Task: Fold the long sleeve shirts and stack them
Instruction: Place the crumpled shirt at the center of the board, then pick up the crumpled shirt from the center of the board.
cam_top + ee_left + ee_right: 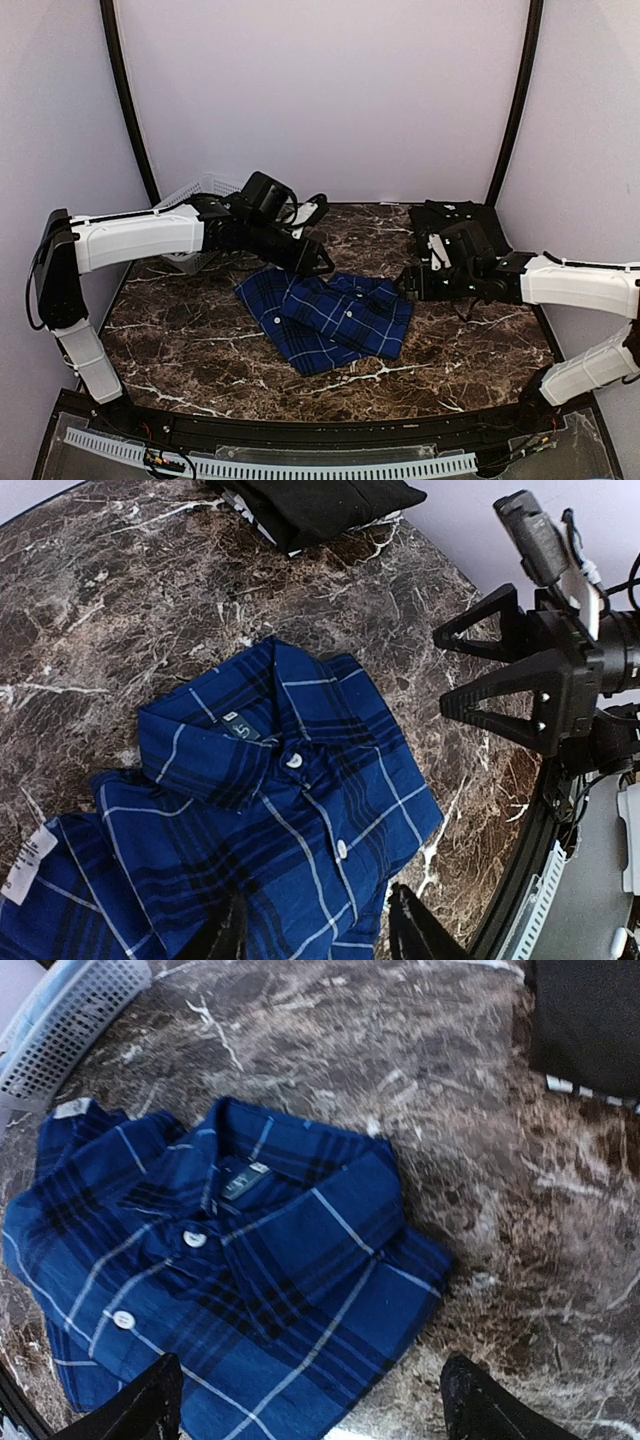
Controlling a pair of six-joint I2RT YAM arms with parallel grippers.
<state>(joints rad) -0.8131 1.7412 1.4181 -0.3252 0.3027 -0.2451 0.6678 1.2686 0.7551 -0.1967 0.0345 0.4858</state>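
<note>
Top view, shirts: the plaid shirt lies in the middle of the marble table. The black shirt sits as a folded packet at the far right corner, well apart from it.
Top view, arms: the left end effector hangs over the far edge of the plaid shirt, and the right end effector is just beside its right edge. A white lattice basket stands behind the left arm.
Left wrist view: the plaid shirt shows its collar and closed buttons. Some cloth with a white label sticks out at the lower left. The left end effector's own fingers stand apart at the bottom edge, with cloth visible between them and nothing gripped. Opposite, the right end effector is spread wide and empty.
Right wrist view: its two fingers stand far apart in the bottom corners and hold nothing. Below them the plaid shirt looks loose and rumpled, with the collar on top.
Step in hand: the folding of the plaid shirt is still to be done, and the stacking is not yet done.
Next move: probably grip the plaid shirt by its edges and spread it flat. Then both end effectors should fold the plaid shirt and carry it onto the black shirt.
</note>
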